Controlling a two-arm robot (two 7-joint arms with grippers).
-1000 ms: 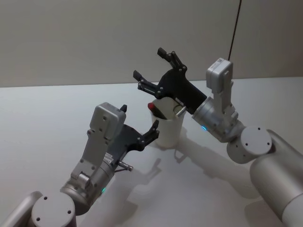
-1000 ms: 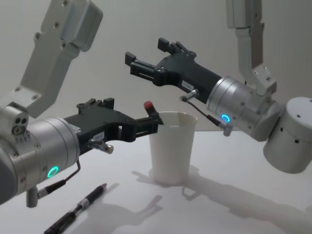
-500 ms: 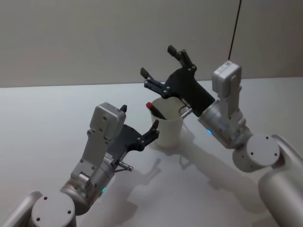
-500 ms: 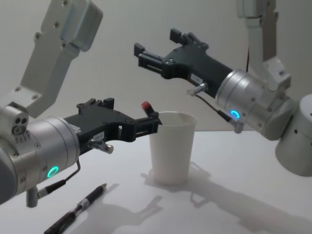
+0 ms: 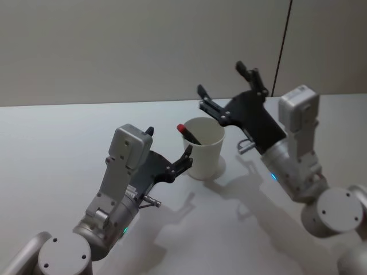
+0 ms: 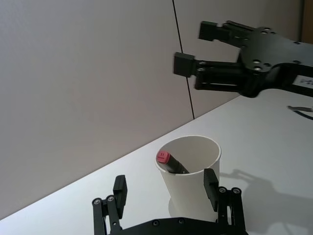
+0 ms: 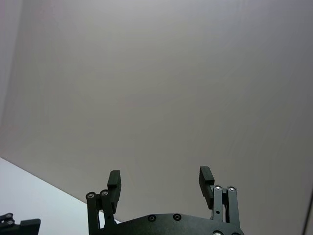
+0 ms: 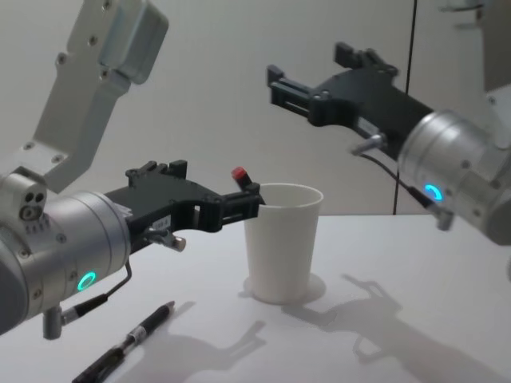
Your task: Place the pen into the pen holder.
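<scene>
Broadly, the plain beige wall (image 5: 114,46) fills the upper half of the head view, with a dark seam (image 5: 284,46) running down at upper right. The matte white table (image 5: 46,149) takes the lower half. Both are as before.

Two grippers are in view. The right gripper (image 5: 221,78) stood over the cup a second ago. It has since drawn up and toward the right of the frame, clear of the rim, with its jaws spread wide and empty. The left gripper (image 5: 170,142) has not shifted. It sits centre-left with its jaws parted wide, holding nothing, one fingertip just beside the cup's left wall.

One pen holder (image 5: 206,153), a white paper cup, stands upright at frame centre.

There are two pens. The pen (image 5: 188,134) with a red cap leans inside the cup against its left rim. A second pen (image 8: 132,341), dark, lies flat on the table at the lower left of the chest view.
</scene>
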